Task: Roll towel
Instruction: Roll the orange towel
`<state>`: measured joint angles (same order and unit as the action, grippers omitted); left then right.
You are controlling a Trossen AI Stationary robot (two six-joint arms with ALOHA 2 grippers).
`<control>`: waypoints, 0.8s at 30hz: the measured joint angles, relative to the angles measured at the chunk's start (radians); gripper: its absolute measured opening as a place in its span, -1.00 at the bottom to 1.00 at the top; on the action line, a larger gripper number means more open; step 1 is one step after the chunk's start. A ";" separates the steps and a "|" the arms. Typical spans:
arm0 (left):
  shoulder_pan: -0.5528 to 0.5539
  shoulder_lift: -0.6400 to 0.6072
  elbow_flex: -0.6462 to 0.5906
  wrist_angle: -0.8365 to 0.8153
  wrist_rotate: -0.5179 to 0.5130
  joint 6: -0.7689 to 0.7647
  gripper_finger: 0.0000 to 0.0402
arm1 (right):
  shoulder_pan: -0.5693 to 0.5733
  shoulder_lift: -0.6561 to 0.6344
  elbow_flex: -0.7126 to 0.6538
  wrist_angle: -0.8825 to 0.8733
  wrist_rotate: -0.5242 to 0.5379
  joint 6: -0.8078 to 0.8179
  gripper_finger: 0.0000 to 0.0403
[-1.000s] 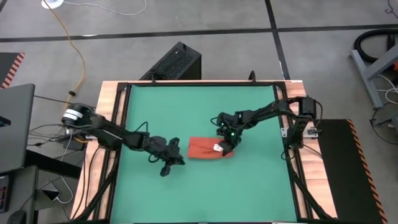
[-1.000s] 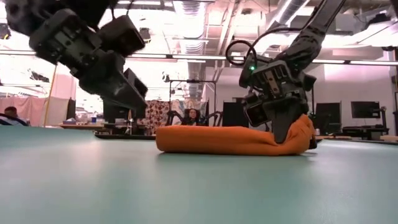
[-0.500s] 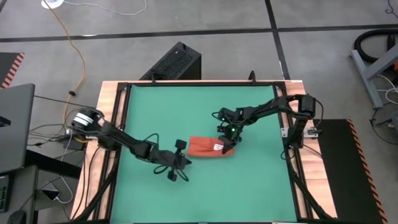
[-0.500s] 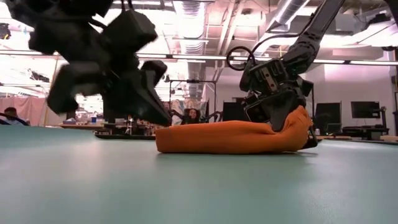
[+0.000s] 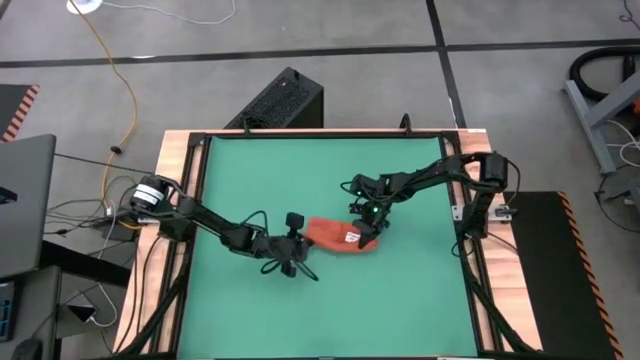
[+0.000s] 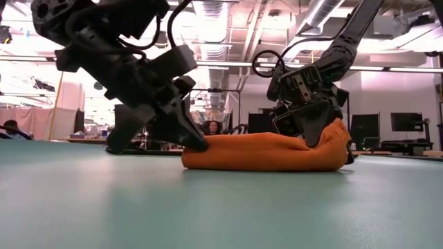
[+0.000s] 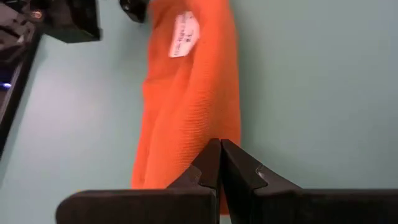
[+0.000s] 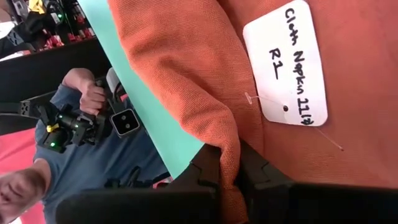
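Two dark, near-black jointed arms are seen, each built of slim links and blocky joints. Black cables are looped in arcs along the links of both. A black cylindrical housing with white bands is carried at the left arm's base. A small green light is shown near the right gripper (image 5: 366, 236). The left gripper (image 7: 220, 163) is ended by two black, wedge-shaped fingers with pointed tips.
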<state>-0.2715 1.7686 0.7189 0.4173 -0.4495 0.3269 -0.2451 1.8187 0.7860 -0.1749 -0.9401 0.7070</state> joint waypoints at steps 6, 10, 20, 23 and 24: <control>0.049 -0.001 0.000 0.024 0.063 0.009 -1.00 | 0.000 0.000 0.000 0.001 0.007 -0.004 -0.86; 0.074 -0.001 0.000 0.032 0.094 0.020 -1.00 | 0.002 0.000 0.000 0.001 0.019 -0.005 -0.86; 0.098 -0.116 0.000 0.122 0.106 0.271 -1.00 | 0.003 0.000 0.000 0.007 0.026 -0.009 -0.86; 0.196 -0.117 0.000 0.096 0.317 0.240 -1.00 | 0.003 0.000 0.000 0.010 0.026 -0.009 -0.86; 0.229 -0.104 -0.001 0.079 0.388 0.231 -1.00 | 0.003 0.000 0.000 0.012 0.026 -0.009 -0.86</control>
<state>-0.0428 1.6648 0.7183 0.4965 -0.0617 0.5584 -0.2420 1.8191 0.7860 -0.1632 -0.9142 0.6983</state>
